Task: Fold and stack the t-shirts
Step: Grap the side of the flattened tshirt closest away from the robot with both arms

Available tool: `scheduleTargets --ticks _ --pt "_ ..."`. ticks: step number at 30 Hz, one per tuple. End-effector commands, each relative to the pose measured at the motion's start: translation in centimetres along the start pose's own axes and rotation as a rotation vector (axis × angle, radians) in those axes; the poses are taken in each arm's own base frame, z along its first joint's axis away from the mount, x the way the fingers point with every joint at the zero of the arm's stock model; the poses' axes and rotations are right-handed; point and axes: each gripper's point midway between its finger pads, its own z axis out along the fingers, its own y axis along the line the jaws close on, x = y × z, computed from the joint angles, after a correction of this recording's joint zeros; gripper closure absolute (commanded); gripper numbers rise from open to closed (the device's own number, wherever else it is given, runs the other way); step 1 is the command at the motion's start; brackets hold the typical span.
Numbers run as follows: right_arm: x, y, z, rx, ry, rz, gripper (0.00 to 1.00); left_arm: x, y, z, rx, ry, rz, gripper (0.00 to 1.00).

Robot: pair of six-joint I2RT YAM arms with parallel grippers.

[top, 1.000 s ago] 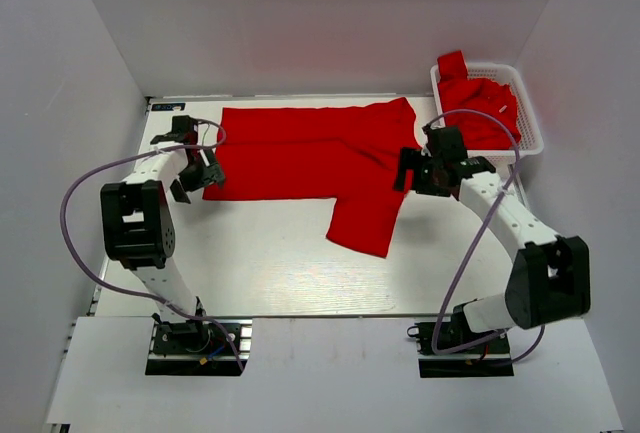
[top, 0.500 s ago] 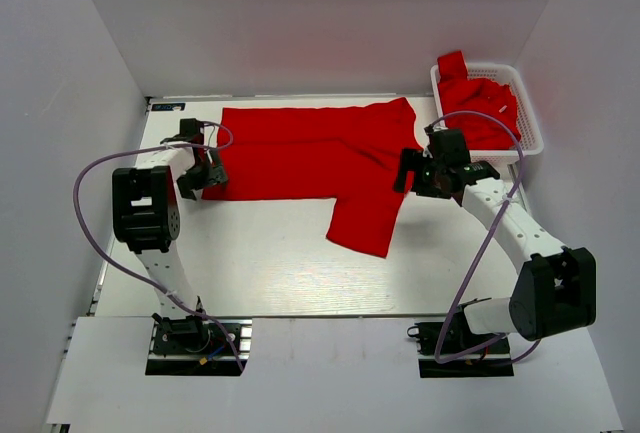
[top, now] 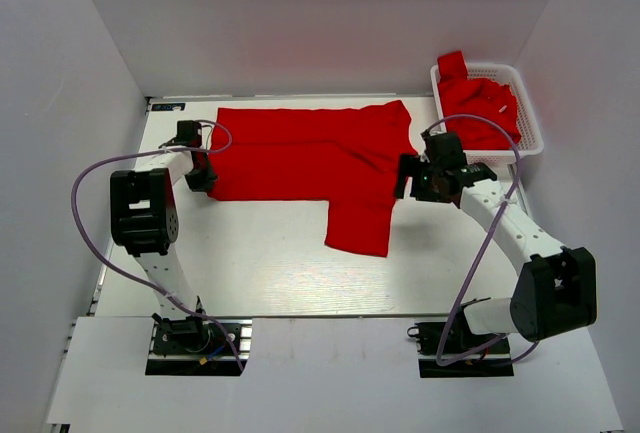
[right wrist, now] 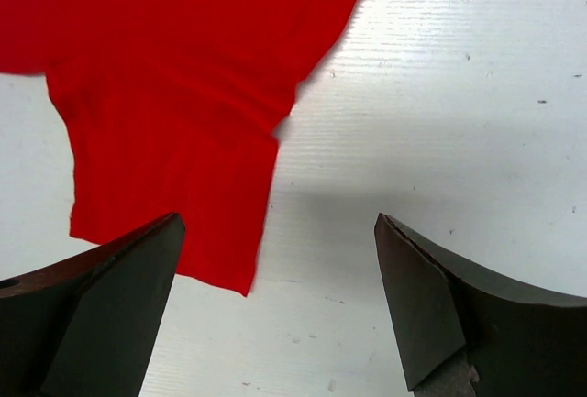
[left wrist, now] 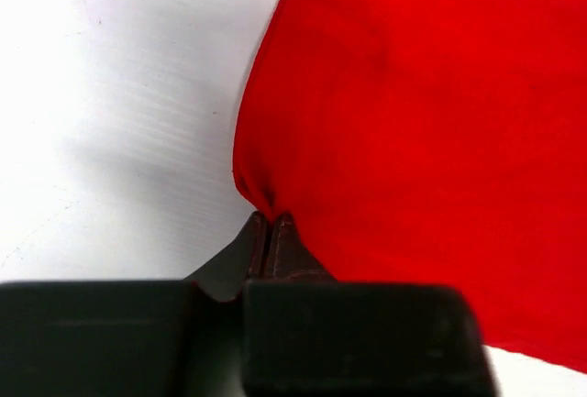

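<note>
Early in the task, by the look of it: red cotton t-shirt spread flat across the white table, no fold visible. Left gripper pressed together on the shirt's left edge, cloth puckered at the tips. Right gripper spread wide just beside the shirt's right side, holding nothing. More red garments heaped unfolded in the white plastic basket at the far right. Remaining: every fold, then the stacking.
</note>
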Motion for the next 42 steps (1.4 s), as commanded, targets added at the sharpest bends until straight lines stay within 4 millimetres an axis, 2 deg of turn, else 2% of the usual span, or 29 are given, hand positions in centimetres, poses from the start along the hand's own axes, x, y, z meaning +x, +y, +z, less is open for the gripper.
scheduleTargets --ticks 1,5,6,14,15,16,20,26,32,36,39,42 --pt "0.8 0.0 -0.9 0.036 0.008 -0.062 0.1 4.5 0.3 1.3 0.008 0.141 0.006 1.0" --pt "2.2 1.5 -0.8 -0.006 0.035 -0.094 0.1 4.7 0.4 1.2 0.008 0.141 0.006 1.0" --pt "3.1 2.6 -0.8 -0.031 0.058 -0.115 0.1 4.4 0.3 0.9 0.011 0.131 -0.006 1.0" --pt "8.3 5.8 0.7 -0.052 0.169 -0.148 0.1 4.8 -0.5 0.1 0.037 0.132 -0.027 1.0" --pt "9.2 5.5 1.0 -0.026 0.182 -0.146 0.1 5.4 -0.6 0.2 0.049 0.149 -0.027 1.0" --pt "9.3 5.5 1.2 -0.012 0.173 -0.144 0.1 4.9 -0.8 0.0 0.056 0.128 -0.037 1.0" --pt "10.6 5.4 2.0 0.029 0.176 -0.148 0.1 5.5 -0.8 0.2 0.06 0.142 -0.047 1.0" --pt "13.0 5.9 3.9 0.033 0.223 -0.182 0.1 5.5 -1.0 0.4 0.073 0.135 -0.047 1.0" --pt "13.5 4.6 4.8 0.109 0.228 -0.18 0.1 5.5 -1.1 0.3 0.084 0.129 -0.048 1.0" --pt "13.7 4.5 5.3 0.106 0.234 -0.181 0.1 5.8 -1.5 0.0 0.11 0.139 -0.049 1.0" --pt "14.4 4.3 5.6 0.113 0.265 -0.191 0.15 5.6 -1.6 -0.3 0.114 0.13 -0.05 1.0" --pt "14.8 4.4 5.8 0.103 0.282 -0.205 0.27 6.1 -1.5 -0.2 0.109 0.141 -0.06 1.0"
